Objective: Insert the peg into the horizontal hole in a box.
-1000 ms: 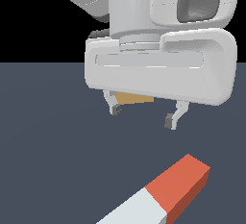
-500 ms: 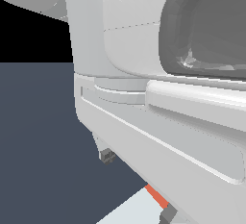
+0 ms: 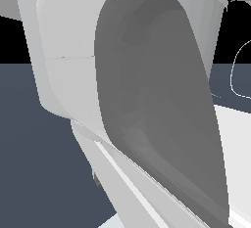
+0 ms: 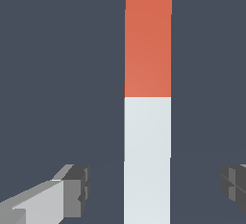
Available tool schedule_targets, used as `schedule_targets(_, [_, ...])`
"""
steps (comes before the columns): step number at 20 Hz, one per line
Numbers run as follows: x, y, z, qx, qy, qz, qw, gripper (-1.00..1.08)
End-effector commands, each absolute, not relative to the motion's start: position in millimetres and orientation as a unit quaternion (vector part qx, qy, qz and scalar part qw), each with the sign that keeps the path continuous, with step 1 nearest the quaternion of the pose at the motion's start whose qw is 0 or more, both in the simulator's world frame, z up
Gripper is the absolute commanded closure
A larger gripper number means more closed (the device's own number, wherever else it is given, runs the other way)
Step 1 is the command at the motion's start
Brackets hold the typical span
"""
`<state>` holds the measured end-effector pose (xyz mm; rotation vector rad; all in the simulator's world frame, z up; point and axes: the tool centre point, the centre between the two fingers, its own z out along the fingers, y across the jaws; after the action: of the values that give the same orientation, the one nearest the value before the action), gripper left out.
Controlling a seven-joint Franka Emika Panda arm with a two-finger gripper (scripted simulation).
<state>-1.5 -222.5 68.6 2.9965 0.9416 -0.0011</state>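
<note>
In the wrist view the peg lies flat on the dark floor, with its orange-red half away from the fingers and its white half between them. My gripper is open and straddles the white half. One finger and the other stand well clear of the peg's sides and touch nothing. The box and its hole are out of view in both views. In the exterior view the arm's body hides most of the peg and the gripper.
The dark grey-blue floor shows at the exterior view's left, and around the peg in the wrist view. Nothing else shows.
The arm has come much closer to the exterior camera and now fills that view. Most of the peg and all of the tan box seen there earlier are now hidden behind it.
</note>
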Motion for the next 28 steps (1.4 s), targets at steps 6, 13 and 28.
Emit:
schedule_targets(6, [-3,-222,44,0.954,0.298,0.0,0.0,-0.92])
schedule_targets(13, [-3,-223,19,0.955,0.297,0.0,0.0,-0.92])
schedule_targets(28, [-2,-222,19,0.954,0.298,0.0,0.0,1.08])
